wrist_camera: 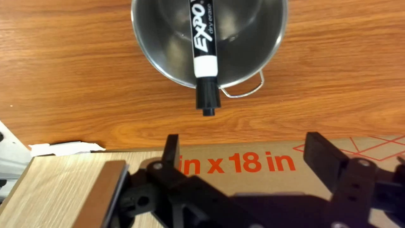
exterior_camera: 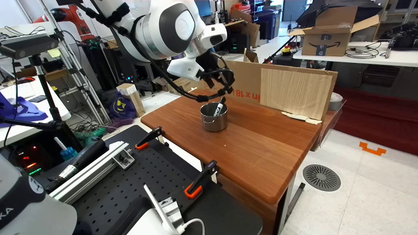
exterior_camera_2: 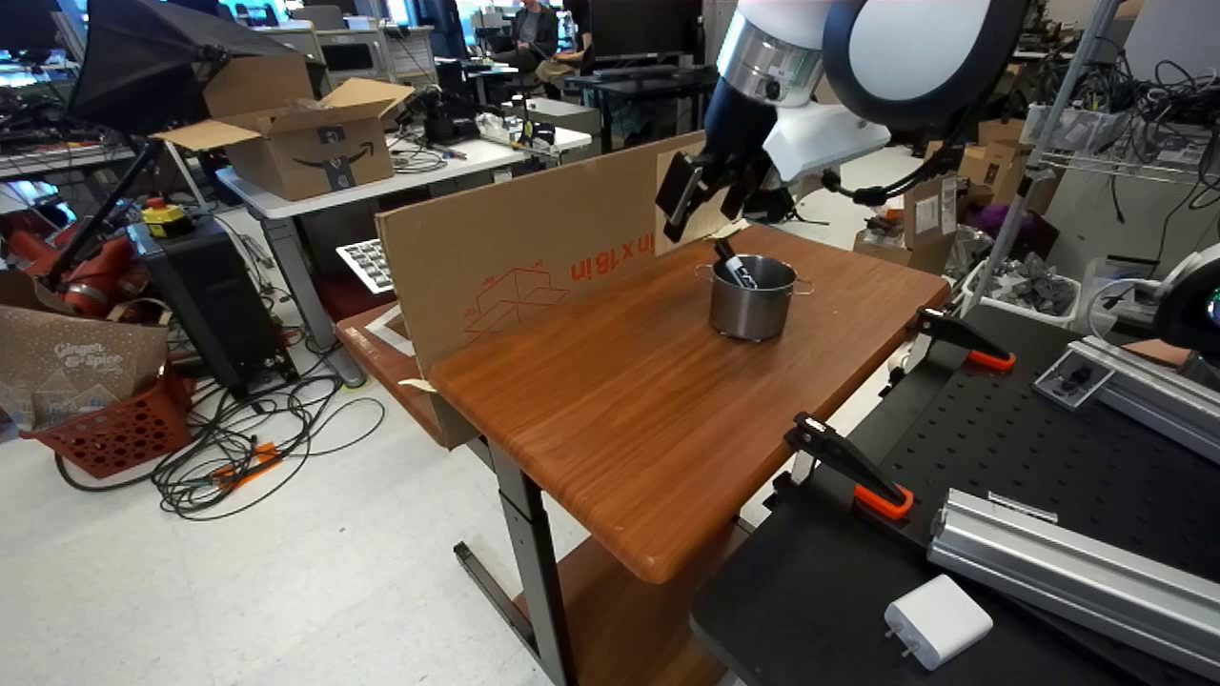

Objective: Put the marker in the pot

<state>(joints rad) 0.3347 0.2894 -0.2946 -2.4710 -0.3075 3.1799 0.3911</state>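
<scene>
Plainly, one marker (wrist_camera: 205,60) leans inside one pot (exterior_camera_2: 748,314), its black cap jutting past the rim. The marker is a smooth black stick with a white band; the pot is round, straight-sided, shiny grey metal with two wire handles. The pot stands on one wood-grain table (exterior_camera_2: 591,410), near one flat cardboard sheet (exterior_camera_2: 534,248); two black clamps (exterior_camera: 150,136) with orange tips sit along a dark board (exterior_camera: 156,173) dotted with holes. The gripper (wrist_camera: 243,142) has its two dark fingers (wrist_camera: 171,155) wide apart; in both exterior views it hangs above the marker, clear of the cap.
</scene>
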